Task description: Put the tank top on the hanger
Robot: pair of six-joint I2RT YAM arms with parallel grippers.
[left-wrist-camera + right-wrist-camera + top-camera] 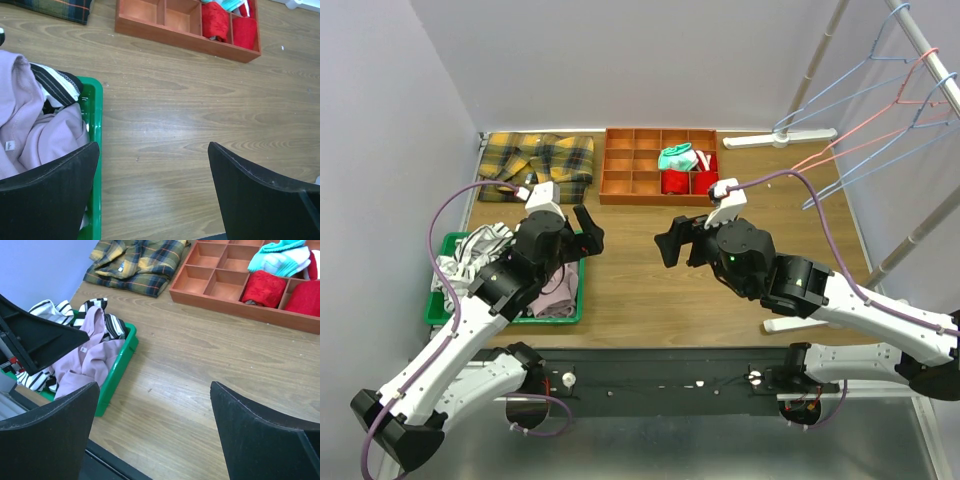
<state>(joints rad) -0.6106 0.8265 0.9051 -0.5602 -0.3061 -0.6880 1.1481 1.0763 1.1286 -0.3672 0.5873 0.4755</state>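
Observation:
The mauve-pink tank top [558,290] lies crumpled in a green bin [438,310] at the left, partly under my left arm. It also shows in the left wrist view [35,135] and the right wrist view [87,357]. Several light-blue wire hangers [840,85] hang on a rack at the far right. My left gripper [585,232] is open and empty, just right of the bin's far corner; its wrist view shows it [153,145] over bare wood. My right gripper [672,243] is open and empty over mid-table, facing the left one [155,385].
A black-and-white striped garment [470,250] shares the bin. A yellow plaid cloth [535,160] lies at the back left. A wooden divided tray [630,165] with red and teal items stands at the back. A pink wire hanger [865,125] hangs among the blue ones.

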